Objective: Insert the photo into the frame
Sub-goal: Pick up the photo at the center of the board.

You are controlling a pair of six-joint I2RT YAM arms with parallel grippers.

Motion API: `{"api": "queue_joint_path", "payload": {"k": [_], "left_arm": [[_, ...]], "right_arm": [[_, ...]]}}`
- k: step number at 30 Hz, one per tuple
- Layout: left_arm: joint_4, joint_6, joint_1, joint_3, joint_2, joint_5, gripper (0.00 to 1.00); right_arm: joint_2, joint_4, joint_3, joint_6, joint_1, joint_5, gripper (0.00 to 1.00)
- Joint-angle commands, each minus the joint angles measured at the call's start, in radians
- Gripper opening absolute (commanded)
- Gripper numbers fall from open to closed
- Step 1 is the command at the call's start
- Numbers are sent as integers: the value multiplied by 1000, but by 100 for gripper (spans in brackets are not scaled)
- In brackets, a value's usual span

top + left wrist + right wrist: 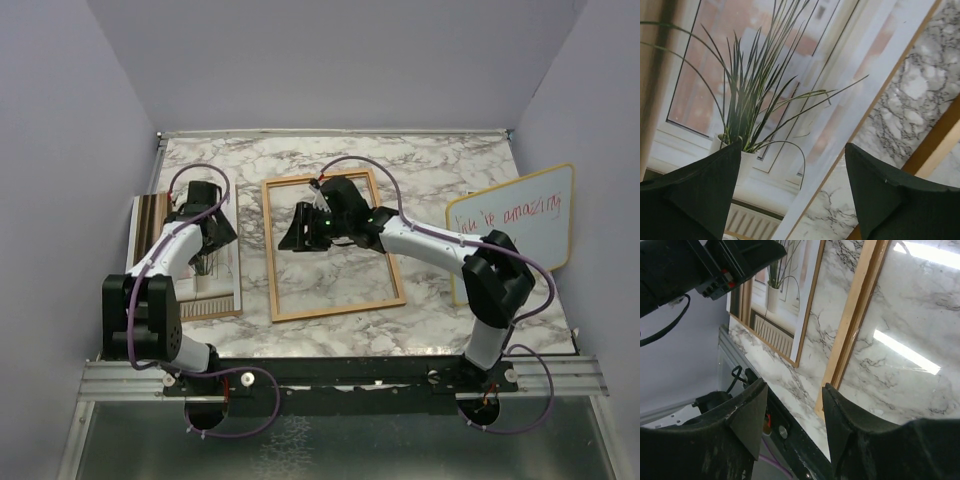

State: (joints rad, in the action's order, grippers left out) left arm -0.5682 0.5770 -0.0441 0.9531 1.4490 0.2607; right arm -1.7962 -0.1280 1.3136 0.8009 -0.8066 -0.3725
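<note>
The photo [213, 283], a white-bordered print of a grassy potted plant at a window, lies flat at the table's left on a thin brown backing. My left gripper [210, 238] hovers low over it, open. In the left wrist view its fingers [700, 190] straddle the photo's [765, 90] right border, holding nothing. The frame [335, 306], a thin orange-brown wooden rim, lies flat mid-table with marble showing through it. My right gripper [298, 232] hangs over the frame's left side, open and empty. In the right wrist view the frame's rim [860, 305] runs beside the right gripper [794, 390].
A yellow-rimmed whiteboard [515, 235] with red handwriting leans at the table's right edge. Marble table [430, 170] shows behind and between the frame and the photo. The left arm [715, 265] crosses the top left of the right wrist view. Grey walls close in both sides.
</note>
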Motion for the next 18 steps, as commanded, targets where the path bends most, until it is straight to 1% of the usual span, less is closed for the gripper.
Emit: {"api": "queue_joint_path", "payload": {"k": [1,5,7,12,18], "left_arm": [[15,73,13,-77,10,-30,86],[126,140,13,-197,-22,-137,87],[161,163,13,-256,-22,-162,86],[195,179,12,-322,-13,-236,80],[237,267,10,-395,-90,-361,77]], "right_arm": [[-55,48,13,46,-17,-31,52],[-77,54,17,45,-34,-35,52],[-83,68,10,52,-37,-39,52],[-83,74,-10,53,-38,-38,52],[-95,73,-19,65,-51,-39,52]]}}
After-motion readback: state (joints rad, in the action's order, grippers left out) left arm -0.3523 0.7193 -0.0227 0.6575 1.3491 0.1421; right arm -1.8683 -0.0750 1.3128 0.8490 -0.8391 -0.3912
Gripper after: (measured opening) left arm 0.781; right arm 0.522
